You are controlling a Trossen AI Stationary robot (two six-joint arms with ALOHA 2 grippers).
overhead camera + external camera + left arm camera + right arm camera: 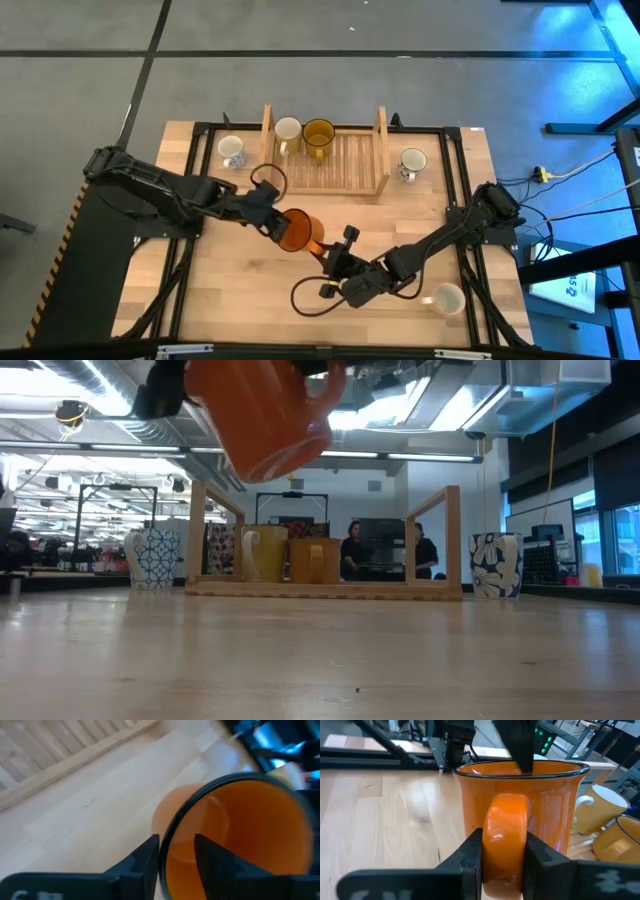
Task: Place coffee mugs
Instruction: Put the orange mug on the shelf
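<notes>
The glossy orange mug [520, 820], a flared enamel-like cup with a dark rim, is being held above the pale wooden table [240, 290], clear of its surface in the low view. Its looped handle [504, 840] is being pinched between the fingers of the right gripper [502, 857], while its rim is being released by the left gripper [177, 855], one finger inside the cup and one outside. Behind it, the slatted wooden rack [345, 160] is being occupied by a cream mug [288, 130] and an amber-yellow mug [319, 135], set side by side at its back edge. Two patterned white mugs are being left on the table, one [232, 151] left of the rack, one [412, 162] right of it. Another pale mug [448, 297], possibly tipped, is being left near the right arm.
</notes>
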